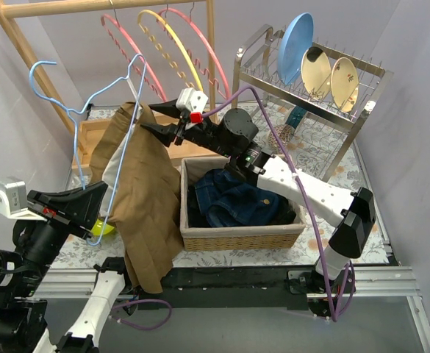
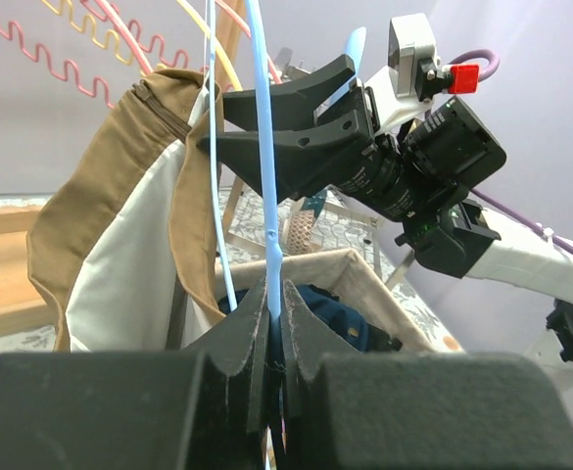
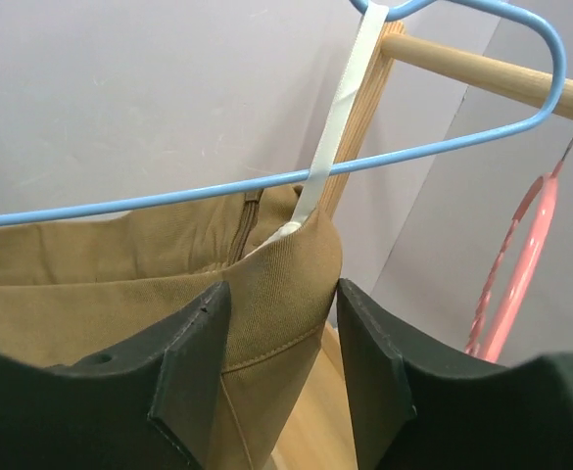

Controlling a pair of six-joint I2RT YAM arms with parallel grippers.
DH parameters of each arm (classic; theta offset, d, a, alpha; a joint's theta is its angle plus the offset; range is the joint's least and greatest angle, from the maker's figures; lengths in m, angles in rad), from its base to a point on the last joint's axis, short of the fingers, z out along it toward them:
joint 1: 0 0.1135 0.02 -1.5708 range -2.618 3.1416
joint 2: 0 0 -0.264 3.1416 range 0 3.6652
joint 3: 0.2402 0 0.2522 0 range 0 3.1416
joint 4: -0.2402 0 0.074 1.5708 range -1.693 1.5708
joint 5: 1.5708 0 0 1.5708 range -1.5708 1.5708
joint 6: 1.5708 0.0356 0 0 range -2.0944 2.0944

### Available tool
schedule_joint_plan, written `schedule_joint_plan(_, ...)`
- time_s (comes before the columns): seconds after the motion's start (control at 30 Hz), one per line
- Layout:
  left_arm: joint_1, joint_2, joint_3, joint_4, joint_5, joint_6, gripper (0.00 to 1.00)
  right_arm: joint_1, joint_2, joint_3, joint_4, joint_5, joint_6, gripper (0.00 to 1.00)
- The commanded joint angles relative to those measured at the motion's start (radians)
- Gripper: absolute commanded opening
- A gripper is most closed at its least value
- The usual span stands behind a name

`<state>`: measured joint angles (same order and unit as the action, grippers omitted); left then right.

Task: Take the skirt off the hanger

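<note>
Nearest the lens, the left pincer [image 2: 274,323] is closed almost completely, its two dark fingers pinching the thin blue wire of the hanger [image 2: 263,147] with no more gap than the wire fills. From that grip the wire rises steeply. The hanger's hook hangs free in the air, in front of the wooden rail [image 1: 112,7].

A tan skirt [image 1: 145,213] hangs from the hanger by a white ribbon loop [image 3: 335,117] sewn inside its waistband. The cloth drapes down from between the two arms, and its hem falls past the near edge of the tabletop [image 1: 332,169]. Pale lining shows inside the waist.

Coming in from the right, the right pincer [image 3: 281,323] is at the top of the skirt. Its fingers are partway apart, with a corner of the waistband between them. The cloth meets both inner faces, but I cannot tell whether they are pressing it. The blue wire runs just above this pincer, and the ribbon goes up over the wire.

Beside the skirt, a wicker basket [image 1: 237,237] holds dark denim [image 1: 233,198], and the right arm reaches across above it. Two pink hangers [image 1: 126,44] and a yellow hanger [image 1: 167,37] hang on the rail. At the back right, a wire rack [image 1: 362,110] holds plates [image 1: 295,44] upright.
</note>
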<state>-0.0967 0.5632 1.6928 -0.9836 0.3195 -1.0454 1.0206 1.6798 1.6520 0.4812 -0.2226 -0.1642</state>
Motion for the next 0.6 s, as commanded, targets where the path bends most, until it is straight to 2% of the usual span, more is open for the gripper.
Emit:
schedule_joint_plan(0.0, -0.008, 0.009, 0.045, 0.060, 0.046, -0.034, 0.00, -0.004, -0.072, -0.032, 0.086, 0.009, -0.008, 0.57)
schedule_joint_plan(0.1, -0.008, 0.007, 0.045, 0.048, 0.053, -0.038, 0.00, -0.008, -0.063, -0.032, 0.083, -0.014, 0.015, 0.72)
schedule_joint_plan(0.2, -0.008, 0.012, 0.053, 0.042, 0.058, -0.036, 0.00, -0.010, -0.052, -0.024, 0.068, -0.038, 0.032, 0.76)
schedule_joint_plan(0.23, -0.008, 0.014, 0.062, 0.043, 0.062, -0.038, 0.00, -0.010, -0.049, -0.023, 0.066, -0.043, 0.037, 0.75)
schedule_joint_plan(0.3, -0.009, 0.015, 0.070, 0.048, 0.073, -0.041, 0.00, -0.010, -0.042, -0.024, 0.063, -0.047, 0.048, 0.65)
schedule_joint_plan(0.33, -0.009, 0.018, 0.074, 0.043, 0.073, -0.042, 0.00, -0.010, -0.042, -0.031, 0.063, -0.047, 0.049, 0.55)
schedule_joint_plan(0.43, -0.009, 0.024, 0.088, 0.023, 0.078, -0.042, 0.00, -0.010, -0.048, -0.050, 0.074, -0.023, 0.051, 0.45)
schedule_joint_plan(0.5, -0.012, 0.027, 0.100, 0.008, 0.069, -0.039, 0.00, -0.013, -0.048, -0.060, 0.074, 0.023, 0.058, 0.47)
schedule_joint_plan(0.53, -0.015, 0.039, 0.110, -0.013, 0.064, -0.038, 0.00, -0.017, -0.045, -0.057, 0.073, 0.026, 0.066, 0.53)
schedule_joint_plan(0.57, -0.017, 0.047, 0.128, -0.027, 0.062, -0.031, 0.00, -0.023, -0.035, -0.043, 0.069, 0.013, 0.080, 0.56)
